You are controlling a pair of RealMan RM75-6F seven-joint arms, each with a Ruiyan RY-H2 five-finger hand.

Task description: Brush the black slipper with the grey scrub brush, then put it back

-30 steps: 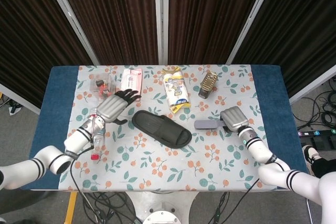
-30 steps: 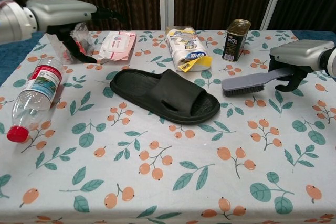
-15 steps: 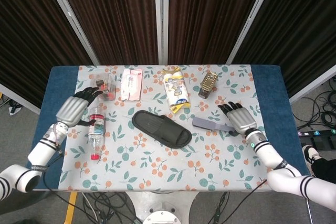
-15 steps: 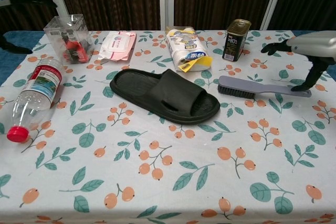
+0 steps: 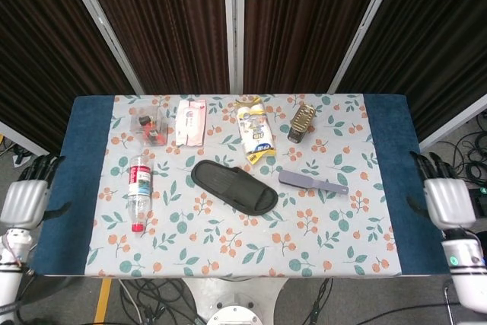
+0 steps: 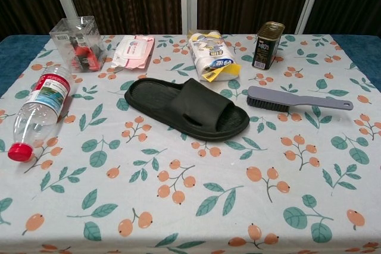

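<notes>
The black slipper (image 5: 233, 186) (image 6: 187, 107) lies flat in the middle of the floral tablecloth. To its right the grey scrub brush (image 5: 312, 182) (image 6: 296, 99) rests on the cloth, bristles down, handle pointing right. Nothing touches either one. My left hand (image 5: 27, 195) hangs off the table's left side with its fingers apart and holds nothing. Off the right side hangs my right hand (image 5: 447, 194), also with fingers apart and nothing in it. Neither hand shows in the chest view.
A plastic bottle (image 5: 138, 188) with a red cap lies left of the slipper. Along the back stand a clear box (image 6: 78, 43), a pink wipes pack (image 6: 131, 51), a tissue pack (image 6: 213, 55) and a tin can (image 6: 267, 44). The table edge (image 5: 82, 188) is blue.
Both arms have pulled back off the table to its sides. The right hand let go of the brush, which now lies on the cloth to the right of the slipper.
</notes>
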